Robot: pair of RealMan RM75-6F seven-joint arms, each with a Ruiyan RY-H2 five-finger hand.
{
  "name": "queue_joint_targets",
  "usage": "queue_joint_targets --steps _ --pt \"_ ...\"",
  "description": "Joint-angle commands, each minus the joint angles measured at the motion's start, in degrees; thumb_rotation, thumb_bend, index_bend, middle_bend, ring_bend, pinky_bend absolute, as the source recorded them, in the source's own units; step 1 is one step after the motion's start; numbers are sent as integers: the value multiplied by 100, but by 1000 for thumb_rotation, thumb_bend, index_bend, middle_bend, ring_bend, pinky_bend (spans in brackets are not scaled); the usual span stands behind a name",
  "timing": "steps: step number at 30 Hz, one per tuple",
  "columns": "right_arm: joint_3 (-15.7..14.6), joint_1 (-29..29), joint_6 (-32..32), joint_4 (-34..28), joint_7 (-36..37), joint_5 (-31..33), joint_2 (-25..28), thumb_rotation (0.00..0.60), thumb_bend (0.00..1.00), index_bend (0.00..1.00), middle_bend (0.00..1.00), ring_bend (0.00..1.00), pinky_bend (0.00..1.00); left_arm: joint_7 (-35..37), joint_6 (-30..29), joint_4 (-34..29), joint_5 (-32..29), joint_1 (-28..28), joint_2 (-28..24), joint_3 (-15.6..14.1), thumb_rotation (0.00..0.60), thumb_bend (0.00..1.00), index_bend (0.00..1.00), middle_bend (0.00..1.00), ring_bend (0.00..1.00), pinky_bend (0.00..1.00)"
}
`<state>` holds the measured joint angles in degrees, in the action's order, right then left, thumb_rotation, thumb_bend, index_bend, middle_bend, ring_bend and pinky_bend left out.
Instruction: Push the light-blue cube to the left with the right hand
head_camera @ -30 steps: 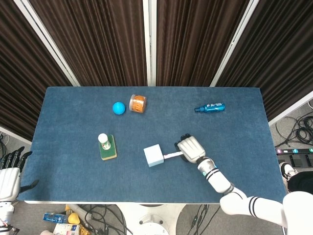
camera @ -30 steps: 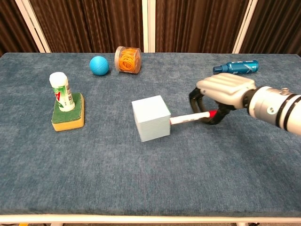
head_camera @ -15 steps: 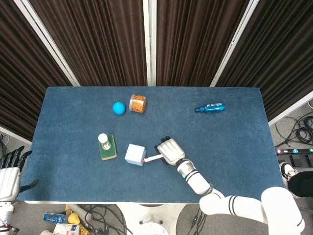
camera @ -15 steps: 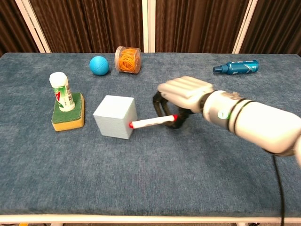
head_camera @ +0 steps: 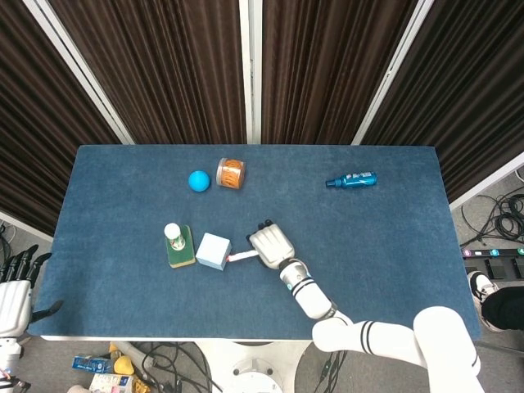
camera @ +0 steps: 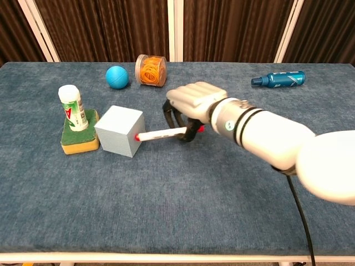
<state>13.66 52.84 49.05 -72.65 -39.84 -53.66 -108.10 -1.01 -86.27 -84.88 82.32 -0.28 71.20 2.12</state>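
Observation:
The light-blue cube (head_camera: 213, 250) (camera: 118, 131) sits left of the table's middle, its left side right up against a green and yellow sponge (head_camera: 181, 255) (camera: 80, 138). My right hand (head_camera: 270, 244) (camera: 191, 102) is just to the cube's right with most fingers curled in. In its grip, one straight white marker (camera: 161, 134) with a red tip reaches out and touches the cube's right face. My left hand (head_camera: 14, 296) hangs off the table's left front corner, holding nothing, its fingers apart; only the head view shows it.
A white bottle (head_camera: 173, 235) (camera: 72, 106) stands on the sponge. A blue ball (head_camera: 198, 180) (camera: 116, 76) and an orange jar (head_camera: 232, 173) (camera: 151, 70) lie at the back. A teal bottle (head_camera: 352, 179) (camera: 277, 79) lies far right.
My right hand has slid left across the table, pushing the cube ahead of its straight marker. The cube went from the middle to beside the sponge. The left hand stayed still.

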Motion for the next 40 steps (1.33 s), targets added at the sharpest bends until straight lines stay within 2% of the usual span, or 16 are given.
queue_joint_targets --steps 1,4,6,7,10,12,15,19,23,26,30,34,40 --pt "-176 -245 208 -301 63 -28 425 600 477 738 642 276 249 11 0 9 19 -9 3 -1 600 153 215 157 97 104" --pt "-287 -406 284 -425 45 114 736 600 464 674 615 257 232 7 14 19 50 -36 25 3 600 152 216 157 97 104" --pt "-374 -458 242 -464 -42 295 885 600 412 567 548 215 214 -3 10 0 76 -51 43 7 600 152 216 157 97 104" --pt "-413 -468 227 -471 -91 366 924 600 357 470 492 177 202 -10 6 -9 88 -57 46 8 600 152 216 157 97 104" --pt "-535 -477 184 -491 -256 591 988 600 236 291 368 102 183 -38 -13 -49 110 -60 38 7 600 152 215 157 97 104" --pt "-594 -489 197 -532 -301 674 1011 600 191 240 313 79 178 -47 -34 -63 113 -47 28 2 600 152 216 157 97 104" --pt "-634 -549 313 -695 -259 660 1128 600 176 187 261 60 175 -41 -75 -75 125 -25 12 -5 600 153 216 157 97 104" --pt "-651 -786 685 -1186 24 379 1580 600 176 154 229 54 171 -7 -111 -62 151 -14 9 -6 600 152 215 157 97 104" --pt "-788 -1283 1336 -1858 541 -244 2348 600 176 153 224 54 153 23 -92 -49 137 -35 12 18 600 152 216 157 97 104" --pt "-981 -1796 1880 -2308 1154 -833 3091 600 178 153 210 46 131 33 -49 -32 126 -70 22 39 600 152 215 157 97 104" --pt "-1315 -2473 2579 -2593 1961 -1591 3813 600 181 153 167 16 89 39 13 -20 103 -124 40 72 600 152 216 157 97 104" --pt "-1615 -3143 3364 -2591 2634 -2239 4203 600 210 153 132 0 60 35 68 -28 96 -176 50 94 600 152 216 157 97 104" --pt "-1885 -3945 4206 -2536 3176 -2762 4364 600 210 153 129 0 53 6 127 -78 87 -238 50 117 600 152 216 157 97 104"
